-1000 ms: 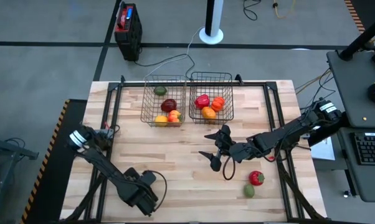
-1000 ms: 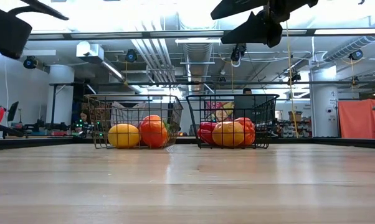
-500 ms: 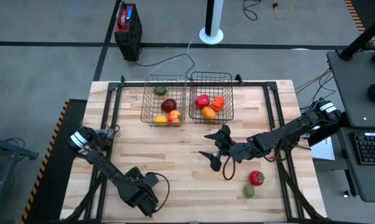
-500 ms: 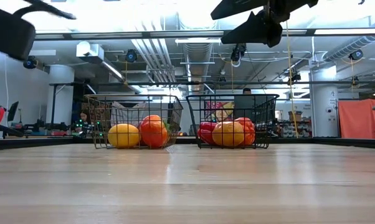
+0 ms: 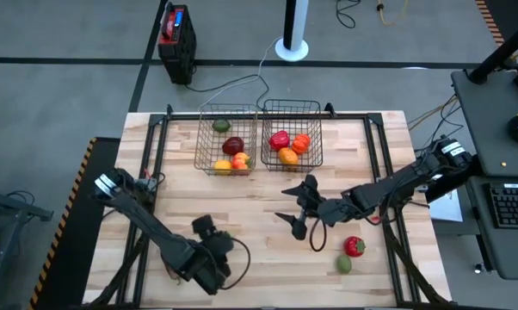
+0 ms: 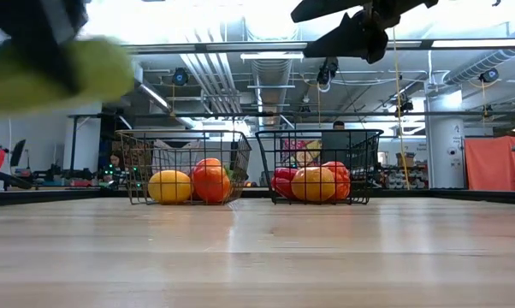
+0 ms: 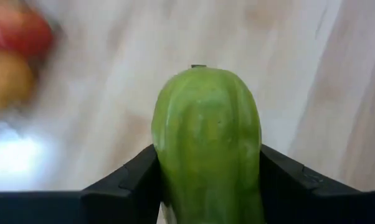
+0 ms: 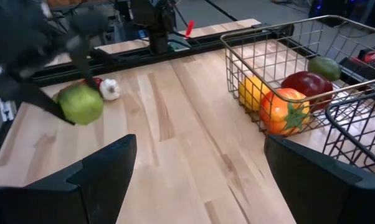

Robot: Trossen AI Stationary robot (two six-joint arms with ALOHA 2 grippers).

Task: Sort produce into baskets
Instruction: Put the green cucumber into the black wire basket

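Green and long, the piece of produce (image 7: pixel 206 143) sits clamped between the two fingers of the left gripper (image 7: pixel 206 180), its long axis running forward out of the jaws. That gripper is lifted off the wooden table (image 5: pixel 242 207) at the near-left corner, well apart from the left basket (image 5: pixel 226 138), which lies across the board toward its far edge. So I'd judge the carry has to go away from the near edge and a little rightward. The right gripper (image 5: pixel 298 209) hangs nearer that basket, just on its near-right side, spread wide and holding nothing.
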